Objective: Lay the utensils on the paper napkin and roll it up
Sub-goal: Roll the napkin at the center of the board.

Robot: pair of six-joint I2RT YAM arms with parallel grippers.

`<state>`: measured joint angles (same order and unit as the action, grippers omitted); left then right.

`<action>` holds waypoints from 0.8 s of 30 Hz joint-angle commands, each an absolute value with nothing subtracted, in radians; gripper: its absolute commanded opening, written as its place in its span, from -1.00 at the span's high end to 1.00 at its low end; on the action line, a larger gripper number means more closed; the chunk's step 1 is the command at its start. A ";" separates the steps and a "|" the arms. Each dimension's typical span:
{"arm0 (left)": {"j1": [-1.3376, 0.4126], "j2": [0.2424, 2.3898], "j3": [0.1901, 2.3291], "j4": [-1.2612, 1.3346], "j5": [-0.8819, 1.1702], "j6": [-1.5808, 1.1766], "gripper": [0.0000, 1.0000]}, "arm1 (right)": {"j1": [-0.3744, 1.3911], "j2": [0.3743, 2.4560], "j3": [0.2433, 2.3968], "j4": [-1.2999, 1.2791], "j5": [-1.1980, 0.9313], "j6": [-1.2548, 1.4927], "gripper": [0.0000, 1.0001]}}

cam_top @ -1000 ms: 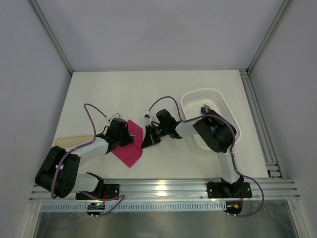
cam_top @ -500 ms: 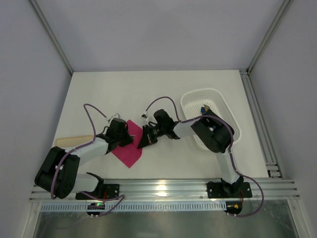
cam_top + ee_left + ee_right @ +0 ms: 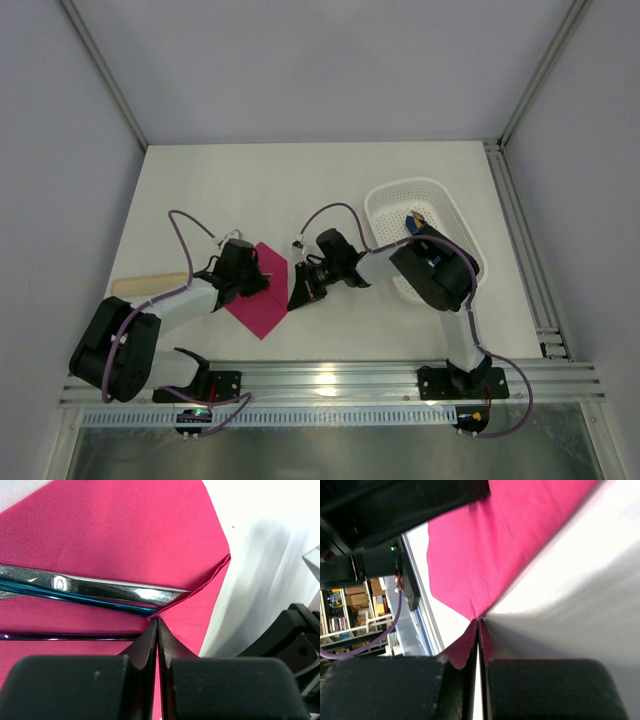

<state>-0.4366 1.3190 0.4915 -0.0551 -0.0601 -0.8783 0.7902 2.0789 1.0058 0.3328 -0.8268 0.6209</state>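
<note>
The pink paper napkin (image 3: 262, 312) lies on the white surface (image 3: 300, 190). The left claw (image 3: 266, 287) is over it, and the right claw (image 3: 297, 298) meets its right edge. A white basket (image 3: 395, 200) sits to the right, a beige stick (image 3: 140, 284) to the left.

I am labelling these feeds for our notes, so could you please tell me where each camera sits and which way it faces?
Top external: above and behind the bases, looking down at the table; both arms show whole.
Left wrist: on that wrist, looking along the left gripper, shut on a fold of the paper napkin beside the utensils.
Right wrist: on that wrist, looking along the right gripper, shut on a corner of the paper napkin.
Shared: all three show the paper napkin.
</note>
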 commanded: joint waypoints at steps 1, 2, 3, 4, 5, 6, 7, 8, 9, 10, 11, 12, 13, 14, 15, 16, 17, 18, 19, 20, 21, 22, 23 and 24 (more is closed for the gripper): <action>-0.436 1.315 0.463 -0.084 -0.098 -0.857 1.00 | 0.798 2.020 0.977 0.270 -0.787 0.552 0.92; -0.436 1.316 0.466 -0.083 -0.097 -0.857 1.00 | 0.798 2.008 0.980 0.267 -0.787 0.552 0.93; -0.436 1.316 0.465 -0.084 -0.095 -0.857 1.00 | 0.796 2.000 0.983 0.264 -0.788 0.554 0.92; -0.436 1.313 0.466 -0.084 -0.095 -0.857 1.00 | 0.798 1.997 0.989 0.262 -0.788 0.554 0.93; -0.436 1.313 0.466 -0.084 -0.095 -0.859 1.00 | 0.798 1.996 1.003 0.256 -0.788 0.555 0.92; -0.436 1.313 0.468 -0.086 -0.095 -0.858 1.00 | 0.798 1.994 1.012 0.256 -0.792 0.555 0.92; -0.436 1.313 0.468 -0.089 -0.098 -0.856 1.00 | 0.799 1.994 1.028 0.256 -0.796 0.558 0.92; -0.436 1.312 0.469 -0.090 -0.100 -0.856 1.00 | 0.799 1.996 1.037 0.255 -0.798 0.558 0.92; -0.436 1.310 0.468 -0.094 -0.101 -0.854 1.00 | 0.799 1.997 1.046 0.255 -0.799 0.560 0.92; -0.436 1.309 0.468 -0.094 -0.101 -0.854 1.00 | 0.801 2.000 1.064 0.255 -0.798 0.561 0.92; -0.436 1.307 0.466 -0.092 -0.098 -0.856 1.00 | 0.801 2.005 1.077 0.253 -0.799 0.563 0.92; -0.436 1.308 0.466 -0.091 -0.098 -0.857 1.00 | 0.801 2.013 1.092 0.250 -0.802 0.564 0.93; -0.436 1.310 0.468 -0.091 -0.094 -0.856 1.00 | 0.801 2.034 1.118 0.249 -0.807 0.569 0.92; -0.436 1.312 0.469 -0.092 -0.094 -0.856 1.00 | 0.802 2.045 1.129 0.249 -0.813 0.572 0.92; -0.436 1.312 0.469 -0.094 -0.094 -0.856 1.00 | 0.804 2.054 1.138 0.250 -0.815 0.575 0.93; -0.436 1.310 0.469 -0.095 -0.095 -0.857 1.00 | 0.805 2.069 1.152 0.250 -0.815 0.578 0.92; -0.436 1.309 0.469 -0.095 -0.095 -0.856 1.00 | 0.805 2.077 1.155 0.250 -0.816 0.578 0.92; -0.436 1.307 0.469 -0.097 -0.095 -0.856 1.00 | 0.807 2.083 1.157 0.252 -0.815 0.578 0.92; -0.436 1.305 0.469 -0.097 -0.095 -0.856 1.00 | 0.807 2.095 1.155 0.253 -0.815 0.578 0.92; -0.436 1.304 0.469 -0.097 -0.095 -0.857 1.00 | 0.808 2.101 1.152 0.255 -0.813 0.578 0.92; -0.436 1.301 0.471 -0.100 -0.097 -0.856 1.00 | 0.808 2.106 1.147 0.258 -0.815 0.580 0.92; -0.436 1.301 0.471 -0.101 -0.095 -0.857 1.00 | 0.808 2.109 1.135 0.262 -0.815 0.581 0.92; -0.436 1.299 0.471 -0.101 -0.095 -0.856 1.00 | 0.808 2.115 1.131 0.265 -0.815 0.580 0.93; -0.436 1.298 0.472 -0.101 -0.095 -0.857 1.00 | 0.810 2.117 1.123 0.267 -0.813 0.581 0.92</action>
<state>-0.4366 1.3136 0.4892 -0.0578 -0.0605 -0.8783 0.7998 2.1010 1.1336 0.2417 -0.8078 0.5854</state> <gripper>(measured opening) 0.002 0.038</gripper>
